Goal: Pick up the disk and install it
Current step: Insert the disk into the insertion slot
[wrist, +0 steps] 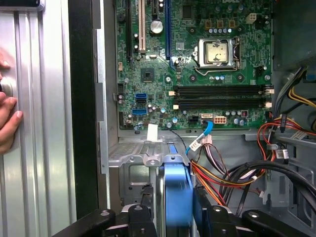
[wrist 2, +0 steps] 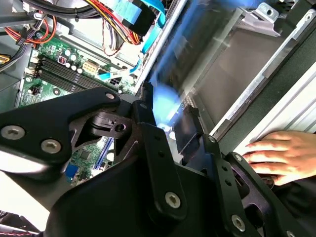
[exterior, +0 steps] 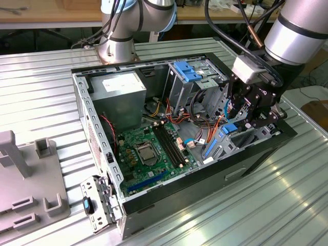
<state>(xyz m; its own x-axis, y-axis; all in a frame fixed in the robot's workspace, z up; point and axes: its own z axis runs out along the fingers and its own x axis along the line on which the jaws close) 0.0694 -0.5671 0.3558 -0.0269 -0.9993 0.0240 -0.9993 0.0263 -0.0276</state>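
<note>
The disk point(wrist: 177, 197) stands on edge, its bright blue rail facing the first wrist view, between the two black fingers point(wrist: 143, 210). In the second wrist view the disk point(wrist 2: 197, 54) is a blurred dark slab with a blue edge reaching out from the gripper point(wrist 2: 165, 116). My gripper point(exterior: 251, 115) is shut on it and hangs inside the open computer case at the exterior view's right end. It is just over the grey metal drive cage point(wrist: 133, 163). How far the disk sits in the cage is hidden.
A hand point(wrist 2: 276, 153) rests on the ribbed table beside the case wall. Orange, red and black cables point(wrist: 237, 173) crowd beside the cage. The motherboard point(exterior: 148, 151), the grey box with a white label point(exterior: 120, 87) and a light-blue latch plate point(exterior: 187, 70) lie inside the case.
</note>
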